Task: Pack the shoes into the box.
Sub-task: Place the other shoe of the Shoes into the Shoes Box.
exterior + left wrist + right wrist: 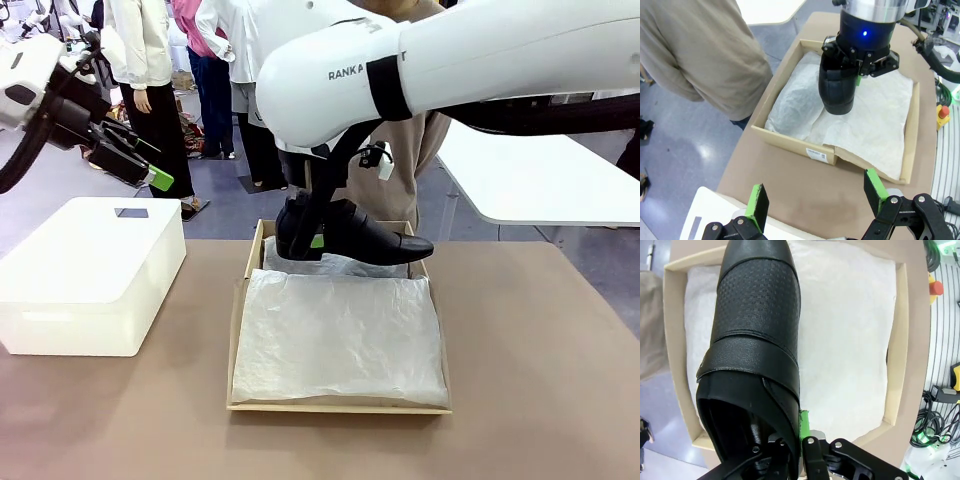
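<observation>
Black shoe (757, 330), wide strap, textured middle, over tissue-lined box (340, 407).

The shoe (350, 238) is black leather, smooth with a soft sheen along its side and strap, but stamped with a fine pebbled grain across the middle of the upper. The box (340, 407) is plain matt tan cardboard, lined with thin white tissue paper (340, 335) that lies crinkled and faintly shiny. Beside it the white plastic box (90, 270) looks smooth and slightly glossy, and the counter (540, 380) is a dull, even brown.
</observation>
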Controlling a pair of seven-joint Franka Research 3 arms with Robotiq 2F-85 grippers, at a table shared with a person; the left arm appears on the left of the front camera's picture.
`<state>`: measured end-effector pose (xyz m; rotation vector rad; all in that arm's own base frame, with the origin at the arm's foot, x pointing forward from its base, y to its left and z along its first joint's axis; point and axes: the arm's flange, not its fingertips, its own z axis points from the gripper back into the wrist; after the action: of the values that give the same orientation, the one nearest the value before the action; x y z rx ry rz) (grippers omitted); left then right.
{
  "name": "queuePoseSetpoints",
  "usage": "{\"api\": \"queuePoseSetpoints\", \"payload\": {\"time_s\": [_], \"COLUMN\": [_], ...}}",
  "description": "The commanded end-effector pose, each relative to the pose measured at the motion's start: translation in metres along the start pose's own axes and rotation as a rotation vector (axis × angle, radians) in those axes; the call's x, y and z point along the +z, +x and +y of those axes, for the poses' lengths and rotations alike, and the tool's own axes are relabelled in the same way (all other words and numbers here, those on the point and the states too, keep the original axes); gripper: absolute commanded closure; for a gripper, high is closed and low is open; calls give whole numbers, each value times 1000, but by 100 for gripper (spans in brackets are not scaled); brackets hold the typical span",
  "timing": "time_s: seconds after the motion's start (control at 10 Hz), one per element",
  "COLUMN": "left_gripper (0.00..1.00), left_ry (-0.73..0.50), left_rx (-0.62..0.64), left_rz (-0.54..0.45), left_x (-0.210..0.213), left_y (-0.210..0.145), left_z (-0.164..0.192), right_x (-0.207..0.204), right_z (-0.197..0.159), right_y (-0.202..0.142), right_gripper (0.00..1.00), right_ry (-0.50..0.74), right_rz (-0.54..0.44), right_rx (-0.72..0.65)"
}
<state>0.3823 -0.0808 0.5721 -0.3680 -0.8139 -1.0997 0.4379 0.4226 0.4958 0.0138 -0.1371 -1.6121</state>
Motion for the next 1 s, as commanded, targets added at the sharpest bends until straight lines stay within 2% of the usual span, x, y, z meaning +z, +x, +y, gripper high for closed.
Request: {"api": "queuePoseSetpoints", "payload": {"time_s": [0.0, 0.9], "left_gripper": [0, 0], "left_ry": [-11, -11], "left_rx": [-3, -3], "left_rz": [-17, -17], "left_x": [0, 0], "left_y": [-1, -1], "left_z": [0, 0], "right_x": [5, -19], "right_z": [12, 29], "right_y": [-11, -25], "right_gripper": [100, 100], "right_ry": [9, 23], "right_rz": [0, -21], "right_rx": [-1, -24]}}
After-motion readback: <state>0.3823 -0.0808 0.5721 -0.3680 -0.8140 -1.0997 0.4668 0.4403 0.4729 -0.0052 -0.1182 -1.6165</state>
